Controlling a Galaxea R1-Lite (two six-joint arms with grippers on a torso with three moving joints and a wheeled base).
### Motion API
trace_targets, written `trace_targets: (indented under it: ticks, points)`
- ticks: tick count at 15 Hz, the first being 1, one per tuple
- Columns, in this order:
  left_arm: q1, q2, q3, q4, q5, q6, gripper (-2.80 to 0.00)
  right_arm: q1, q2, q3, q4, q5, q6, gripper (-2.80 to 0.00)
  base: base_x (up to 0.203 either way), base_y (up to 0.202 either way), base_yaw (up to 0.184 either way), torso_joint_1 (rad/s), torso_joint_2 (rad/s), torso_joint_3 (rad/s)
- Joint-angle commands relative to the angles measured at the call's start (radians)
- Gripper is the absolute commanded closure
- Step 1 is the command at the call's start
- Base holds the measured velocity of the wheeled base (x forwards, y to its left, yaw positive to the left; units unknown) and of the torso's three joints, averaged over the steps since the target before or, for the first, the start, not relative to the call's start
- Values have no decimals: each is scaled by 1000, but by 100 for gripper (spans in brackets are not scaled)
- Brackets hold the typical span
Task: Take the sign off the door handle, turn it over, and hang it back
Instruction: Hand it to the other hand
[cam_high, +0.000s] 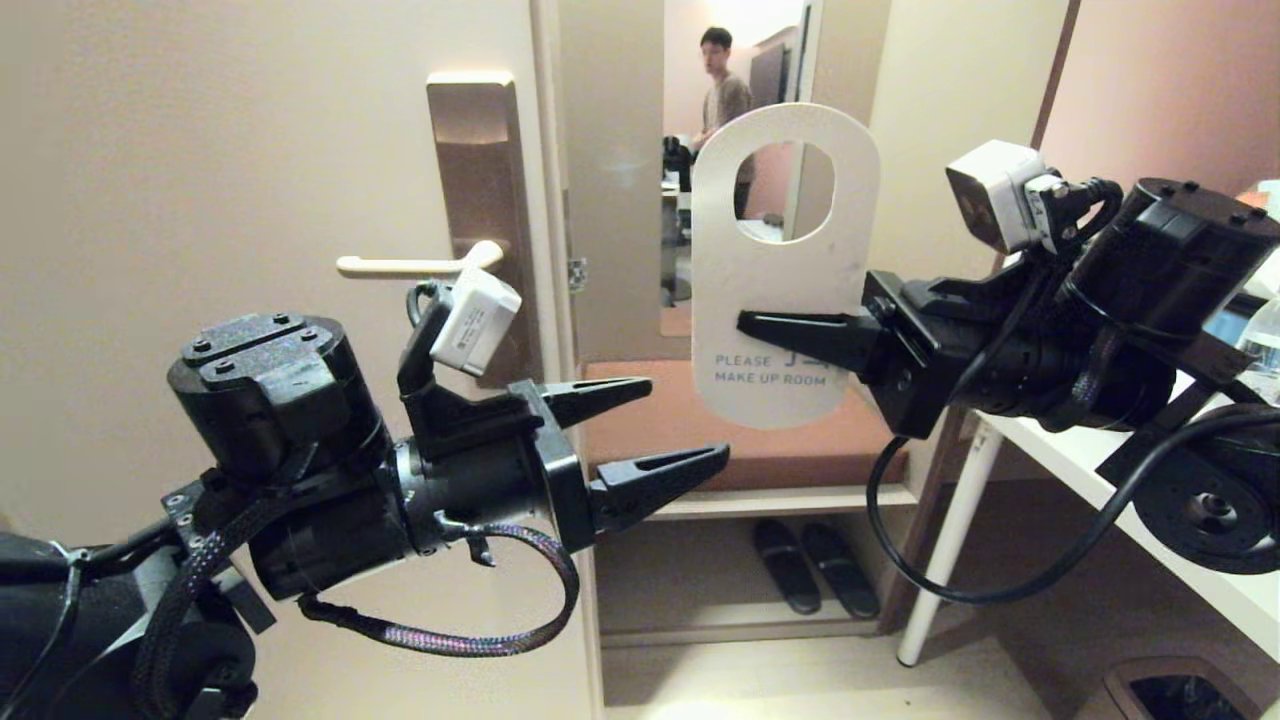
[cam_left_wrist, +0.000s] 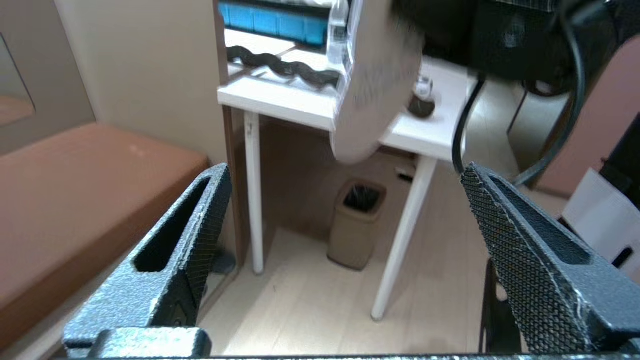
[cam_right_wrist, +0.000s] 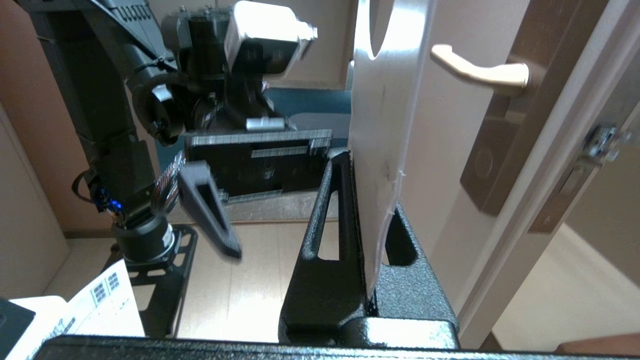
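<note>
The sign (cam_high: 780, 290) shows its white "PLEASE MAKE UP ROOM" side in the head view and hangs upright in the air, to the right of the door edge. My right gripper (cam_high: 745, 322) is shut on its middle from the right; in the right wrist view its gripper (cam_right_wrist: 372, 185) pinches the sign (cam_right_wrist: 380, 125) edge-on. The cream door handle (cam_high: 410, 265) is bare, and it shows beyond the sign as the handle (cam_right_wrist: 475, 72). My left gripper (cam_high: 688, 420) is open and empty, below and left of the sign. From its own wrist, the gripper (cam_left_wrist: 345, 172) sees the sign (cam_left_wrist: 375, 85) blurred ahead.
The handle sits on a bronze plate (cam_high: 480, 170) on the cream door. A person (cam_high: 720, 90) shows past the door edge. A white table (cam_high: 1100, 460) stands right, with a bin (cam_left_wrist: 357, 220) under it. Slippers (cam_high: 815, 565) lie beneath a brown bench (cam_high: 760, 440).
</note>
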Motion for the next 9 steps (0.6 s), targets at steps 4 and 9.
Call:
trace_targets:
  ticks: [4, 9]
  points:
    - [-9, 13, -17, -20, -2, -33, -280, 37, 12, 12, -28, 3, 1, 0, 0, 0, 0, 0, 0, 0]
    - [-37, 18, -23, -22, -2, -31, -280, 76, 15, 7, -28, 3, 6, 0, 0, 0, 0, 0, 0, 0]
